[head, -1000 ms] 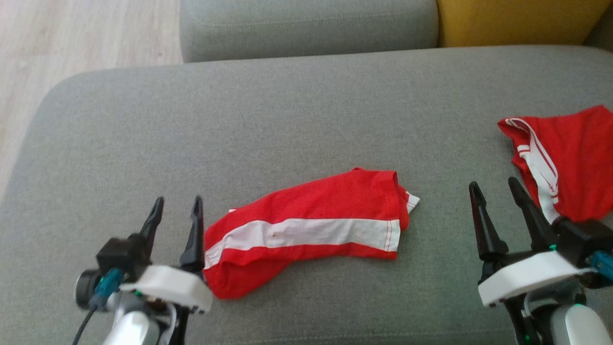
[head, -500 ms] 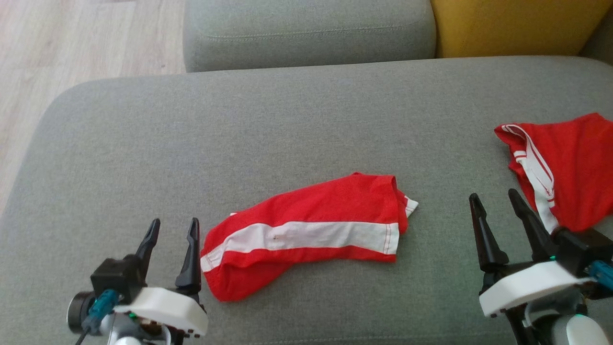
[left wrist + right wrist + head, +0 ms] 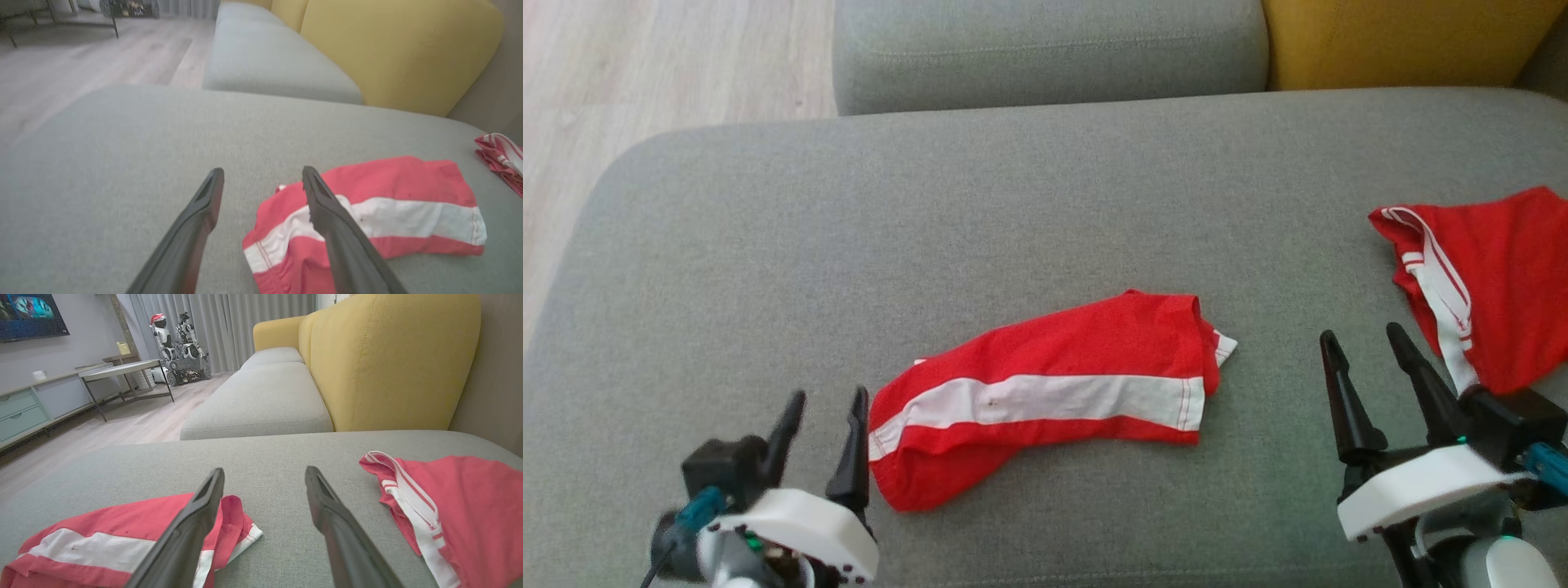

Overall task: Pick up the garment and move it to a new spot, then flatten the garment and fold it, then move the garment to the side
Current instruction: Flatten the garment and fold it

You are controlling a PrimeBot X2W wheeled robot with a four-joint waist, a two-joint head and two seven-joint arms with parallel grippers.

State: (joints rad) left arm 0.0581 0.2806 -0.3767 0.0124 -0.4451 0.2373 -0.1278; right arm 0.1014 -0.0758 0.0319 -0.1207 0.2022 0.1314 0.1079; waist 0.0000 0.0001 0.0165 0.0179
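Looking at a red garment [image 3: 1045,392] with a white stripe, lying flattish near the front middle of the grey sofa seat [image 3: 1013,204]. Hovering the left gripper [image 3: 827,396] just beside its left end, fingers spread, gripping nothing. Same deal with the right gripper [image 3: 1361,333]: spread apart, empty, sitting between that garment and a second red piece [image 3: 1503,278] over at the seat's right edge. Yellow backrest [image 3: 1405,41] up behind.

Left claw [image 3: 263,171] spread and empty, grey cushion [image 3: 102,163] beneath, red white-striped garment [image 3: 400,183] behind one finger
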